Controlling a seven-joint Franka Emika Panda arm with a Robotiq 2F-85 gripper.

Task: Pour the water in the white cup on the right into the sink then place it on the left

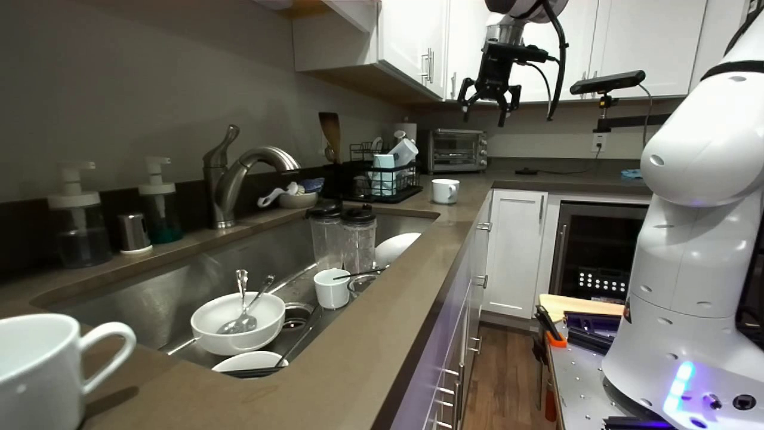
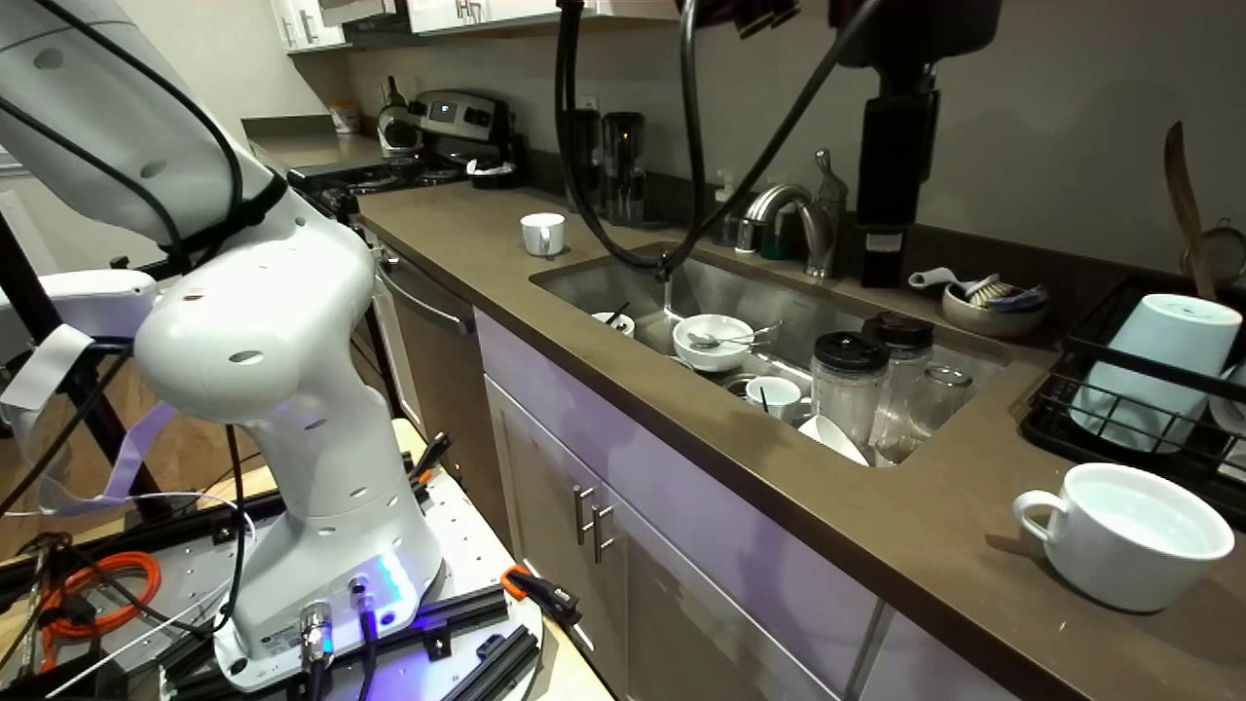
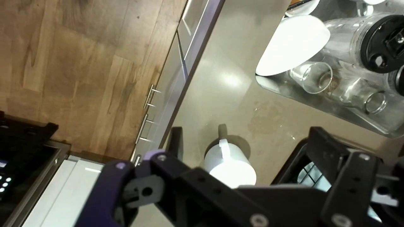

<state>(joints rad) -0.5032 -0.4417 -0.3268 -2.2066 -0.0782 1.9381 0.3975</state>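
Note:
The white cup (image 2: 1129,540) stands upright on the counter (image 1: 418,263) beside the dish rack; what looks like clear water shows inside it. It also shows in an exterior view (image 1: 444,192) and in the wrist view (image 3: 233,170), where glare washes out its mouth and its handle points up the picture. My gripper (image 1: 484,119) is open and empty, high above the counter. In the wrist view my gripper's fingers (image 3: 246,135) are wide apart with the cup below between them. The sink (image 1: 197,280) and its faucet (image 1: 256,158) show in both exterior views.
A second white mug (image 1: 36,370) with a loop handle stands at the opposite sink end. The sink holds bowls, a white mug (image 1: 332,289) and tall clear bottles (image 1: 358,248). A dish rack (image 2: 1129,428) stands close to the cup. Cabinets (image 1: 412,42) hang overhead.

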